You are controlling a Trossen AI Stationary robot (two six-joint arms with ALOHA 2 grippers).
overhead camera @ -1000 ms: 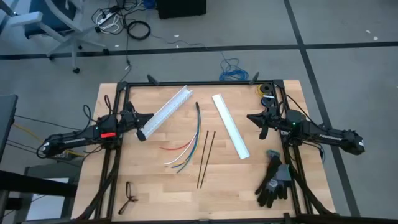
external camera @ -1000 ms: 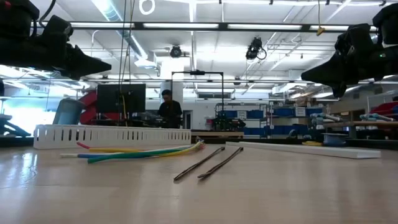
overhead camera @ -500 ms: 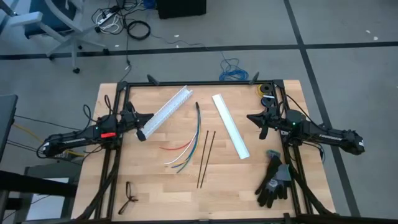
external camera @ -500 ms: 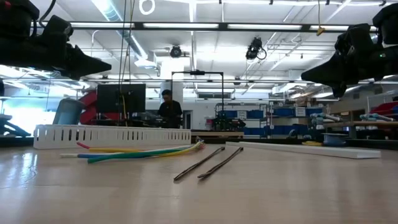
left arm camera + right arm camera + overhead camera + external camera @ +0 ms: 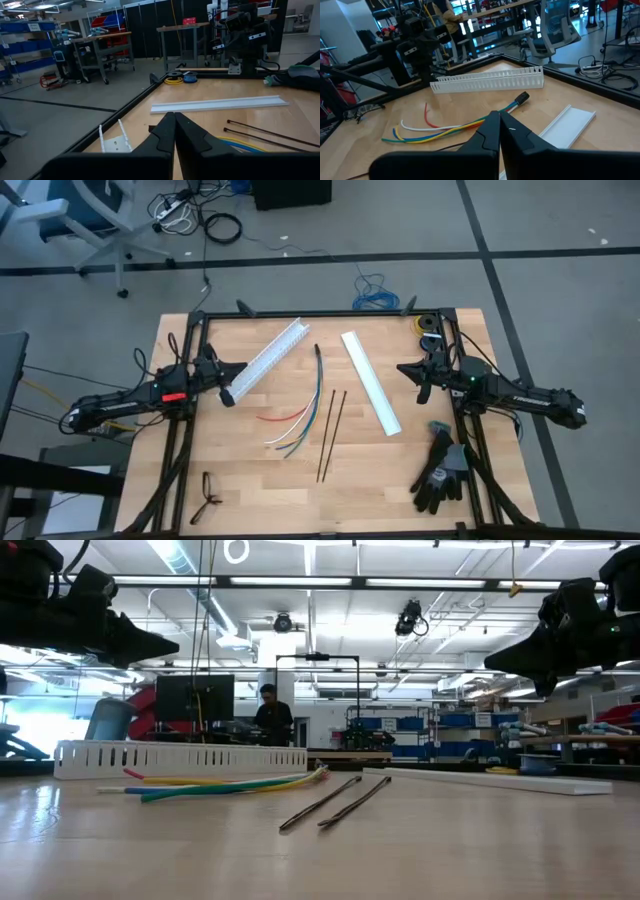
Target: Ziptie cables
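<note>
The cables (image 5: 303, 408) lie loose near the middle of the wooden surface (image 5: 250, 480), their dark sheathed end (image 5: 522, 97) toward the far edge and the red, white, yellow, green and blue strands fanning out toward the near edge. Just beside them, on the side toward the right edge, two thin black strips (image 5: 332, 432) lie almost parallel. A white slotted channel (image 5: 265, 360) lies slantwise toward the far left corner, and a flat white cover strip (image 5: 371, 395) slants on the other side of the cables. The left gripper (image 5: 228, 381) hangs above the left edge, jaws pressed together and holding nothing; the right gripper (image 5: 415, 376) hangs above the right edge, jaws likewise closed and empty. Dark work gloves (image 5: 441, 468) rest near the near right corner. A person (image 5: 270, 715) stands in the room beyond.
</note>
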